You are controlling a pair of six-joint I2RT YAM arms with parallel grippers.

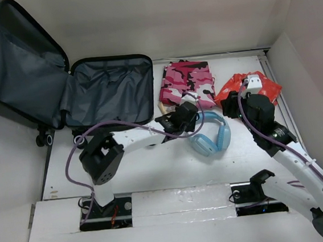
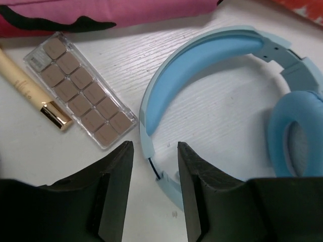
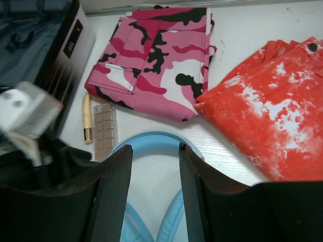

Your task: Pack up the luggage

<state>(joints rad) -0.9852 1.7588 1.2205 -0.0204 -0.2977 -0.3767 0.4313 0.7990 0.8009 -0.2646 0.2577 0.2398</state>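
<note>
In the luggage (image 1: 110, 91): nothing yet; headphones (image 2: 202, 55), pink garment (image 3: 156, 60) outside. Your left gripper (image 2: 154, 151) spread above the headband, right gripper (image 3: 155, 151) spread, empty.

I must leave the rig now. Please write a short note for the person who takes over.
Left gripper: open, jaws above the headband of the blue headphones, not gripping.
Right gripper: open, empty.
Luggage: open at far left, nothing seen inside.
On the table: headphones, pink camo garment, orange garment, makeup palette, cream tube.
Done: nothing packed. Left: everything.
</note>
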